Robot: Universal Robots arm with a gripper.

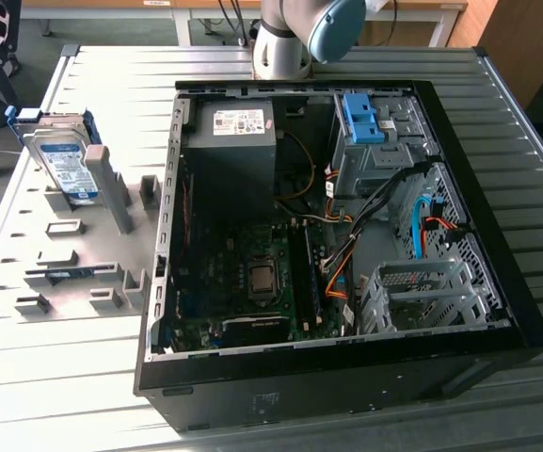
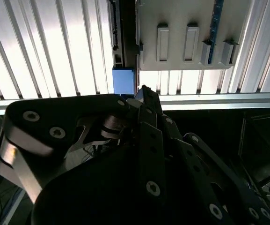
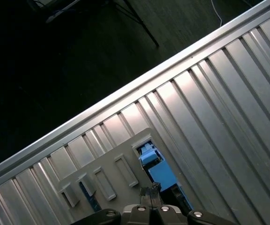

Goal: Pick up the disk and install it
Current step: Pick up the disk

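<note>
Exterior view first: a table [image 1: 506, 122] of ribbed, pale metal slats fills most of the scene, with grey floor beyond its edge on that view's left and a wooden panel in the far corner on its right. An open black computer case [image 1: 346, 381] lies on its side in the middle of the table, its circuit board, cables and drive cages facing up. A bare blue bracket [image 1: 365, 118] sits in the upper cage. On the exterior view's left, just beside the case, a flat grey holder plate [image 1: 73, 259] with raised pegs and slots rests on the slats. The disk [image 1: 62, 160] stands tilted in the far corner of that plate, label outward, blue frame round its edges. Part of the arm [image 1: 295, 33] shows behind the case at the back of the table.

Both wrist views look down from above on the corner of the holder plate [image 3: 111, 164] and on dark floor [image 3: 55, 56] past the table's edge. In the first wrist view the disk [image 3: 159, 176] appears edge-on as a blue strip, with the gripper [image 3: 150, 190] above it and apart from it. In the second wrist view the gripper [image 2: 144, 91] and its dark linkage fill the foreground, with the disk [image 2: 124, 80] a small blue block just past the tip. The jaws stand close together and hold nothing.
</note>
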